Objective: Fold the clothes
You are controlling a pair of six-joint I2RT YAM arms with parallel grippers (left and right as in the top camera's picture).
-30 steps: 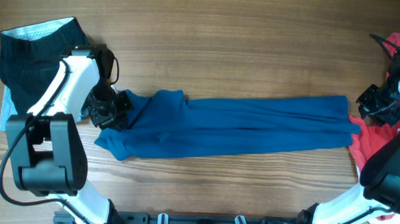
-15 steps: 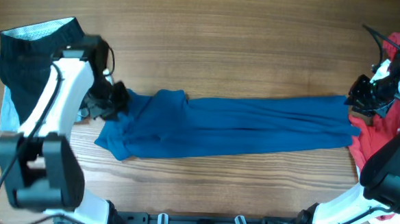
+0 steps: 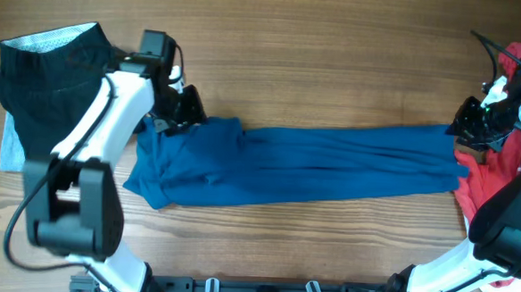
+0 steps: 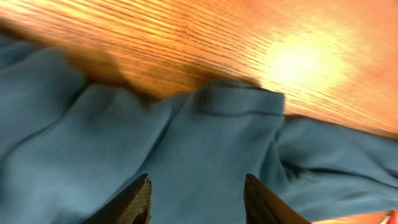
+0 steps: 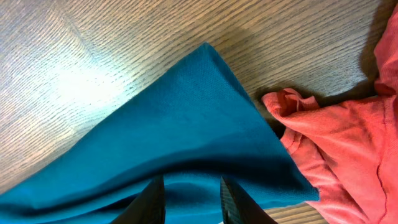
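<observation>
Three garments share the table point(image 3: 337, 43), and the biggest of them, the blue shirt point(image 3: 313, 162), lies drawn out in a long, narrow band across the middle. I take that as the reason both arms sit at its ends: pulled lengthwise like this, the cloth is flat enough to be doubled over. Its left end is wider and more rumpled, while the right end tapers to a neat corner. The black garment point(image 3: 41, 72) sits heaped in the far left corner, apart from the shirt, and seems to be waiting its turn. The red T-shirt point(image 3: 475, 186) is bunched at the right edge, touching the shirt's right end.

Over the shirt's upper left corner hangs the left end effector point(image 3: 186, 113). Its jaws stand apart with nothing between them, and the ribbed blue fabric lies on the wood just beneath the fingertips. At the shirt's other end, the right end effector point(image 3: 469, 130) sits over the pointed corner, beside the red cloth. Its fingers show a narrow gap with blue fabric running under them, but I cannot tell whether they pinch the cloth or merely hover above it.
</observation>
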